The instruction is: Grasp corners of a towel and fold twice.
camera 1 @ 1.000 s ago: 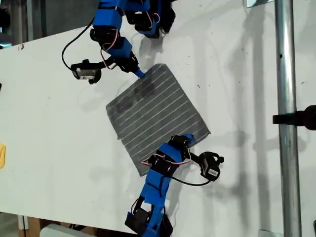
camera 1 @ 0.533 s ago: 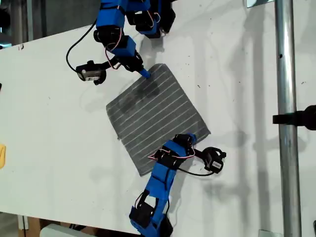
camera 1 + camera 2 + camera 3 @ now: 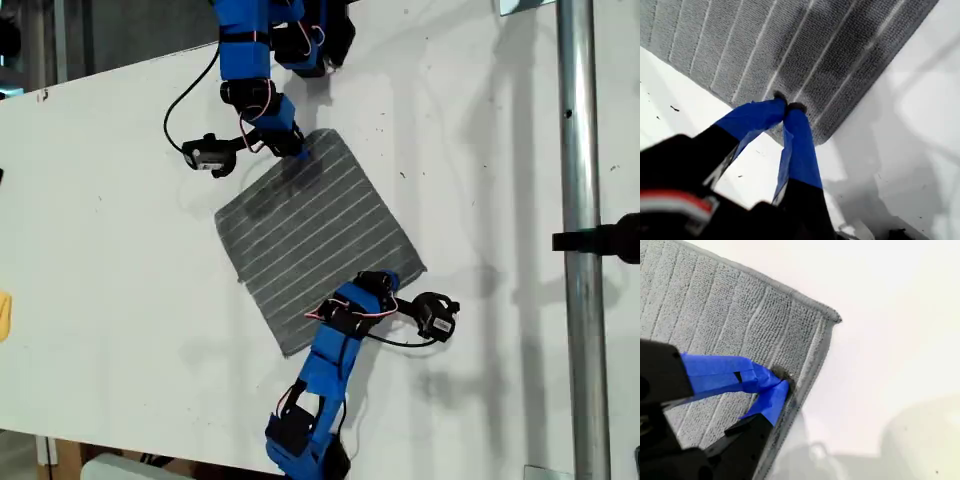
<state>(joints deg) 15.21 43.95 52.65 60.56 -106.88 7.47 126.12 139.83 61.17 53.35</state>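
Note:
The towel (image 3: 315, 230) lies flat on the white table (image 3: 110, 250) as a grey square with thin white stripes, turned like a diamond. My first gripper (image 3: 293, 148) is at the towel's far corner (image 3: 325, 132). In the first wrist view its blue fingers (image 3: 800, 140) meet on the cloth (image 3: 840, 50) just inside a rounded corner (image 3: 822, 139), shut on nothing. My second gripper (image 3: 385, 285) is near the corner at the exterior view's right (image 3: 422, 268). It is shut on the towel's hem (image 3: 784, 381), a little way from that corner (image 3: 836, 317).
A vertical metal pole (image 3: 578, 240) with a black clamp (image 3: 605, 240) stands at the exterior view's right. A yellow object (image 3: 4, 315) shows at that view's left edge. Both arm bases sit at the table's far and near edges.
The first arm has swung towards the exterior view's right, bringing its gripper onto the far corner. The second arm shifted slightly along the towel's edge. The towel keeps its shape.

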